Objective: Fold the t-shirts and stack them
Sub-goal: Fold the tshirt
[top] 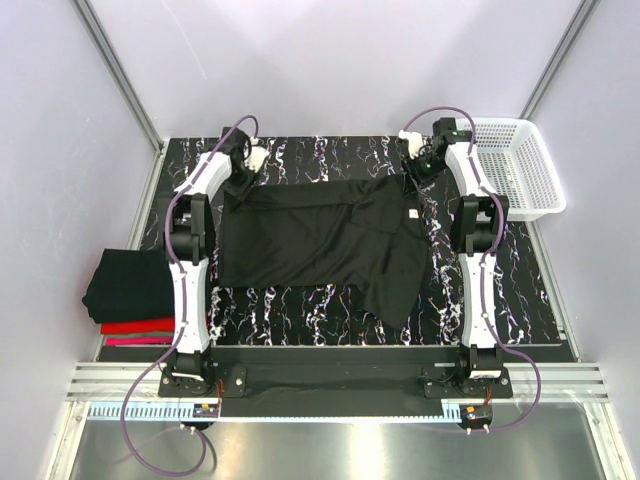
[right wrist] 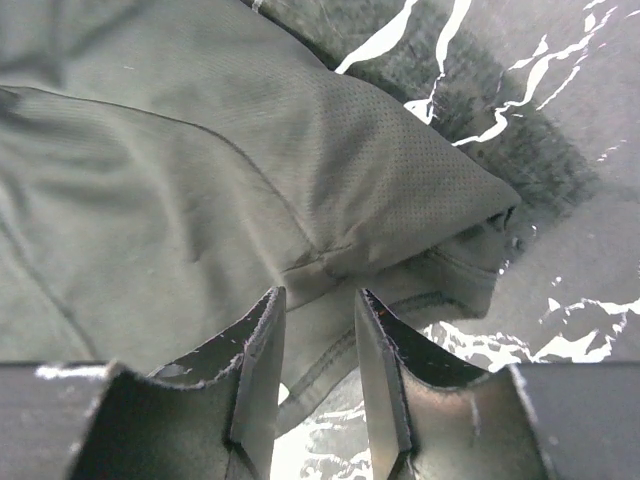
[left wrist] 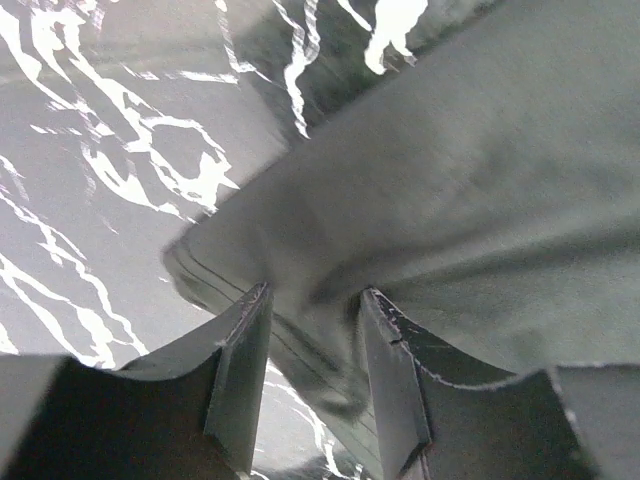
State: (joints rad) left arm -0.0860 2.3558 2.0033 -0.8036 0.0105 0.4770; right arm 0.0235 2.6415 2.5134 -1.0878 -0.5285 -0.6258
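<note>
Both arms reach the far edge of the black t-shirt point(top: 320, 240) — left pincer point(left wrist: 312, 375) and right pincer point(right wrist: 318, 370) each grip cloth; they'd best lift evenly, keeping the edge taut.

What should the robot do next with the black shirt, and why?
Probably lift both far corners and carry them toward the near edge to fold. The left gripper and right gripper each have the black t-shirt's hem between their fingers, and it lies spread on the table.

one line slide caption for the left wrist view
Left gripper pinching the hemmed edge of the black shirt over the marbled table.
</note>
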